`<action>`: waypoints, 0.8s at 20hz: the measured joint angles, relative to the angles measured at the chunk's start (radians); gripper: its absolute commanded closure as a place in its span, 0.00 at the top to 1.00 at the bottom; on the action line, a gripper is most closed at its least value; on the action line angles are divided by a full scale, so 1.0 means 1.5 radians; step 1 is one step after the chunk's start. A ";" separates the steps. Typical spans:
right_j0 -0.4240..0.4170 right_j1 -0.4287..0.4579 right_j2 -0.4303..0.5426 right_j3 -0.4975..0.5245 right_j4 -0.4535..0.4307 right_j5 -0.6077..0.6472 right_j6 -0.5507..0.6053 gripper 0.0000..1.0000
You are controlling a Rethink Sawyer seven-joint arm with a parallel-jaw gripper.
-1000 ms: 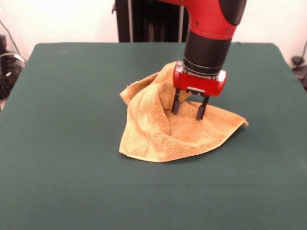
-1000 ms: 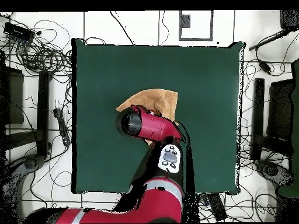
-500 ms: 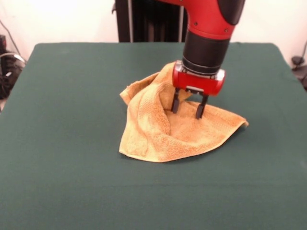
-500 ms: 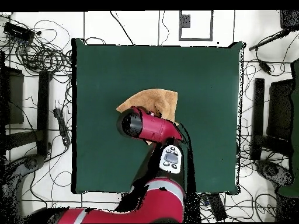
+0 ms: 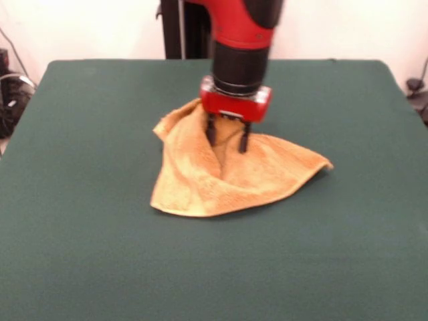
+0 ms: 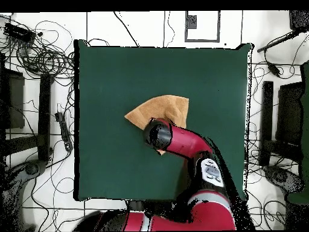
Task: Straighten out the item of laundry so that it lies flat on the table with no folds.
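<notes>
**Down in a hollow of the towel**

Coming down from the top of the front view, the red and black arm (image 5: 237,40) ends in the gripper (image 5: 227,139), whose two dark fingers (image 5: 244,140) point straight down into the orange-tan towel (image 5: 227,177). A shaded hollow in the cloth lies between the fingers, and they are spread wide open around it. From that hollow the towel spreads away on both sides: a rumpled, bunched part lies beside one finger toward the picture's left, and a flatter sheet runs from the other finger out to a pointed corner at the right. More cloth spreads from below the fingertips toward the camera, ending in a rounded hem. The towel is crumpled, near the middle of the dark green table (image 5: 80,254).

Looking straight down in the overhead view, the arm (image 6: 181,142) covers the gripper, so the fingers are hidden. The towel (image 6: 163,110) shows as a rough triangle sticking out from under the arm's end, on the side away from the robot's base, around the middle of the table (image 6: 108,72).
</notes>
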 measured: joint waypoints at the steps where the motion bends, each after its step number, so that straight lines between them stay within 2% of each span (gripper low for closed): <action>1: -0.026 -0.008 0.008 0.013 -0.020 0.000 0.000 1.00; 8: -0.146 -0.023 0.048 0.050 -0.131 0.000 0.000 1.00; 16: -0.221 -0.021 0.098 0.057 -0.211 0.000 0.000 1.00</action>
